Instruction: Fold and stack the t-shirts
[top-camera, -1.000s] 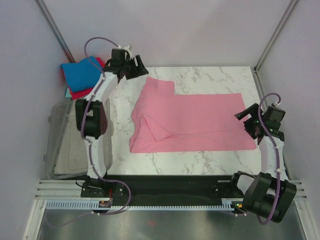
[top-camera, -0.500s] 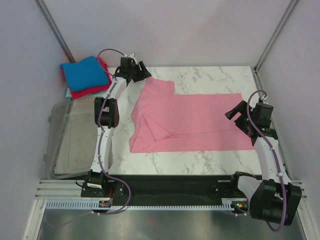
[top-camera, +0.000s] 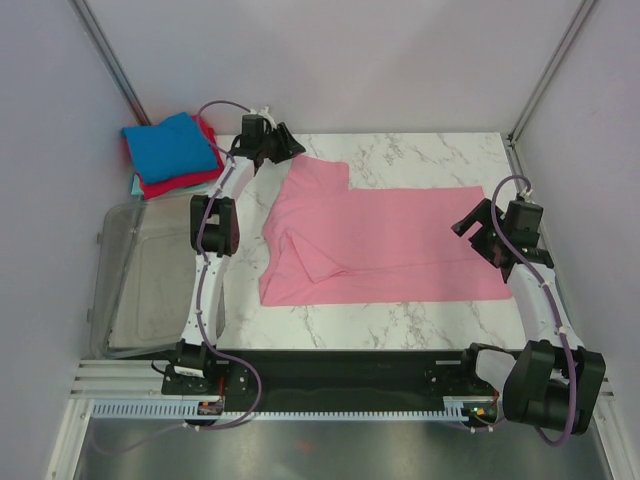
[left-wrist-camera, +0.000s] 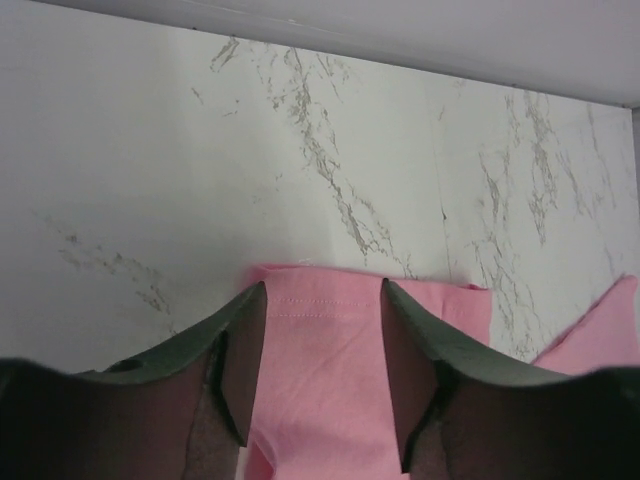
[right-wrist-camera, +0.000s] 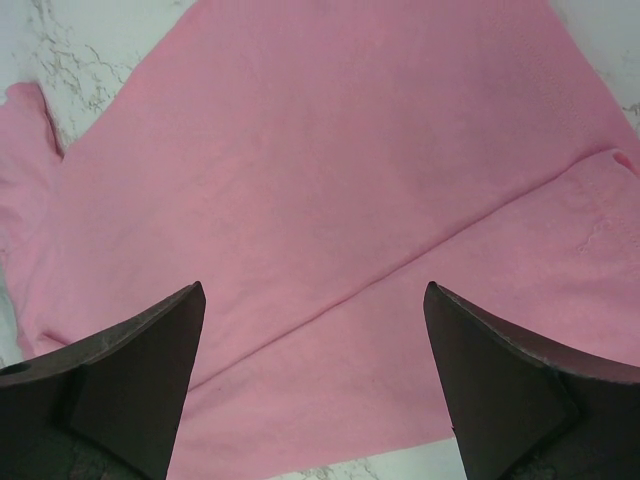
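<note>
Light pink cloth t-shirt (top-camera: 385, 240) lies part-folded; folded blue, red, teal shirts (top-camera: 170, 148) sit stacked. Left gripper (left-wrist-camera: 323, 292) straddles its sleeve (left-wrist-camera: 320, 400), unclenched; right gripper (right-wrist-camera: 312, 292) gapes wide.

You see the pink t-shirt (top-camera: 390, 240) as soft, matt cloth, with a fine stitched hem under the left pincer (left-wrist-camera: 323, 295). The worktop (top-camera: 430, 155) looks like smooth white marble with grey veins and a faint sheen. That one and the right pincer (right-wrist-camera: 314, 300) have dark, matt, slightly grainy fingers (right-wrist-camera: 130, 370). The tub (top-camera: 120, 300) is clear, glossy plastic. The folded shirts (top-camera: 168, 148) beside it are matt cloth.
</note>
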